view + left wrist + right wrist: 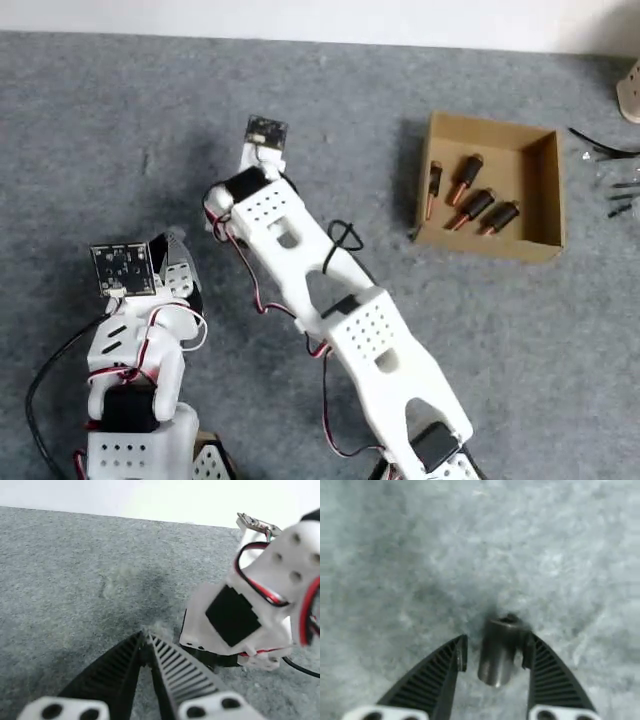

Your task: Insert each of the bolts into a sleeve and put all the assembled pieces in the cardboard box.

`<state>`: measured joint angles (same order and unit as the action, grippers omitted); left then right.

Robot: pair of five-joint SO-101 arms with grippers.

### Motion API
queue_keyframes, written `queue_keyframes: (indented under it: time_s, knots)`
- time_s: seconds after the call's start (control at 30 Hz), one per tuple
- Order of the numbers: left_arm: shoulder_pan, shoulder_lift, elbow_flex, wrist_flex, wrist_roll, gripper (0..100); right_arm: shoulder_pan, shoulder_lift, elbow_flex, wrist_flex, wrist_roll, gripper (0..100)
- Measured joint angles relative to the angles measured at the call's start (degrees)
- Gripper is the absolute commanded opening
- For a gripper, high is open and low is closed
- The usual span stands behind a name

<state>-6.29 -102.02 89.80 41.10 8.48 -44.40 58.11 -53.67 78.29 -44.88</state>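
Note:
A dark metal sleeve (496, 655) lies on the grey carpet between the fingers of my right gripper (495, 640). That gripper is open, with one finger (451, 666) a little apart from the sleeve and the other (536, 660) close against it. My right arm (300, 250) stretches to the table's middle, where its gripper hides the sleeve. My left gripper (146, 641) is shut on nothing and hovers low over bare carpet beside the right arm's wrist (235, 620). The cardboard box (545, 190) at the right holds several assembled pieces (478, 205).
Small dark loose parts (620, 195) and a black wire (600, 145) lie past the box at the right edge. A pale object (630, 90) sits at the far right corner. Red and black cables (260, 290) hang from the right arm.

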Motion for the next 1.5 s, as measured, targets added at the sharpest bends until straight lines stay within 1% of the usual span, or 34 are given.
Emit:
queue_keyframes:
  time_s: [0.03,0.1,0.13,0.2,0.23,0.27,0.4,0.6,0.77,0.9,1.17,1.23,1.33,1.43,1.5]
  knots:
    - [0.0,0.0,0.0,0.0,0.0,1,0.0,1.1,-2.1,1.8,-0.4,16.6]
    - [0.0,0.0,0.0,0.0,0.0,1,0.0,3.3,-5.9,5.6,-0.6,13.2]
    - [0.0,0.0,0.0,0.0,0.0,1,0.0,4.2,-7.6,7.4,-0.6,10.2]
    - [0.0,0.0,0.0,0.0,0.0,1,0.1,6.0,-10.5,10.1,-0.4,1.3]
    - [0.0,0.0,0.0,0.0,0.0,1,0.4,6.9,-12.0,11.3,0.8,0.0]
    - [0.0,0.0,0.0,0.0,0.0,1,0.9,7.7,-13.4,12.4,2.6,1.3]
    - [0.0,0.0,0.0,0.0,0.0,1,1.2,9.8,-18.6,16.7,12.4,0.5]
    - [0.0,0.0,0.0,0.0,0.0,1,3.5,10.9,-26.5,21.5,18.2,0.5]
    - [0.0,0.0,0.0,0.0,0.0,1,7.9,10.9,-37.7,21.8,26.1,0.5]
    - [0.0,0.0,0.0,0.0,0.0,1,11.2,10.9,-40.5,21.8,32.1,0.5]
    - [-0.2,0.0,0.0,0.0,0.0,1,19.2,9.8,-40.5,21.9,33.6,0.5]
    - [-1.2,0.1,-0.4,0.1,-0.1,4,20.4,7.4,-40.5,21.9,33.6,0.5]
    - [-2.2,0.1,-2.9,3.2,-0.1,8,21.6,2.7,-40.5,21.9,33.6,0.5]
    - [-2.2,0.1,-4.6,6.8,-0.1,5,22.3,-1.4,-40.5,22.2,33.6,0.5]
    - [-2.7,0.1,-5.0,7.5,-0.1,5,22.4,-3.9,-40.6,22.2,33.6,0.5]
